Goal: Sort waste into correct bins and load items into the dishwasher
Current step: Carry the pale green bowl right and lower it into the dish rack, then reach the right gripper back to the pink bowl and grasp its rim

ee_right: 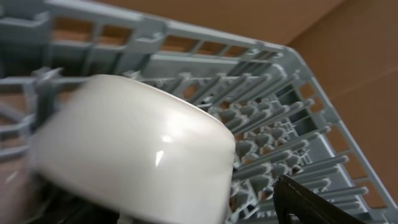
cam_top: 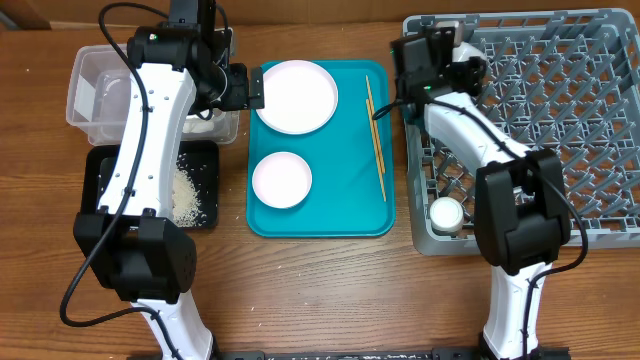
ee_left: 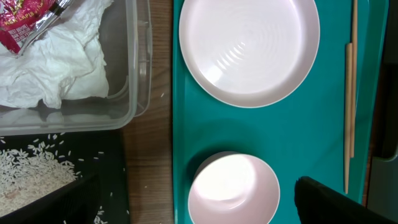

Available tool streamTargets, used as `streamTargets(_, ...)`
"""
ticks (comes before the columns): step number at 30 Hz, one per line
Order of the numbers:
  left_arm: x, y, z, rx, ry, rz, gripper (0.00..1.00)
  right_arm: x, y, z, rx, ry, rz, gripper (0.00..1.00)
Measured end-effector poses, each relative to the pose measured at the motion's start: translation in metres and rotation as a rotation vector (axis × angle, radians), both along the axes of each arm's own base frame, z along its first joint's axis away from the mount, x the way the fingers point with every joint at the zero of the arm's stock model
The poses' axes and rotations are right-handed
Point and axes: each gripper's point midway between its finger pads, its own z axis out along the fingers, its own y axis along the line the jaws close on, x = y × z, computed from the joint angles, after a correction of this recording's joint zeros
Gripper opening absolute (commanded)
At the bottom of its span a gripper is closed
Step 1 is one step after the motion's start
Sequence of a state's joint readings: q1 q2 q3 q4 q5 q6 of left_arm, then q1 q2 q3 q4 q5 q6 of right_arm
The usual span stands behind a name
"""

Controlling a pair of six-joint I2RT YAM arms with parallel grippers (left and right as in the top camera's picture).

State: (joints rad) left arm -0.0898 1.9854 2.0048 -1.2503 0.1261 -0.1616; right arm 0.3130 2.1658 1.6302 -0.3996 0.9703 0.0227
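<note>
My left gripper [cam_top: 245,88] is open and empty, between the clear tub [cam_top: 95,95] and the teal tray's left edge. In the left wrist view a jaw tip shows beside the pale pink bowl [ee_left: 233,190], with the pink plate [ee_left: 249,50] beyond and chopsticks [ee_left: 350,93] to the right. The tub holds tissue [ee_left: 56,68] and a red wrapper [ee_left: 25,22]. Rice [cam_top: 185,195] lies in the black tray [cam_top: 205,160]. My right gripper [cam_top: 445,62] is over the grey rack's [cam_top: 560,130] back-left corner. Its jaws [ee_right: 199,214] are open around a blurred, tilted whitish bowl [ee_right: 137,149]. A white cup [cam_top: 446,214] stands in the rack.
The teal serving tray [cam_top: 320,220] lies between the bins and the rack and carries the plate [cam_top: 295,95], the pink bowl [cam_top: 281,180] and the chopsticks [cam_top: 376,135]. A few rice grains lie on the wood beside the black tray [ee_left: 146,186].
</note>
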Motion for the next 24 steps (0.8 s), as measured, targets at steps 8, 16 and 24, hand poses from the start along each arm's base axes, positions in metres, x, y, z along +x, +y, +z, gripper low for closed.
streamTargets(8, 0.000, 0.000, 0.000, 0.000, 0.000, 0.000, 1.00, -0.019, 0.034, -0.007, 0.193, 0.129, 0.134, 0.95)
streamTargets(16, 0.000, 0.000, 0.000, 0.000, 0.000, 0.000, 1.00, -0.046, 0.125, 0.053, 0.687, 0.168, 0.512, 1.00)
streamTargets(24, 0.000, 0.000, 0.000, 0.000, 0.000, 0.000, 1.00, -0.103, 0.197, 0.043, 1.051, 0.393, 0.738, 0.79)
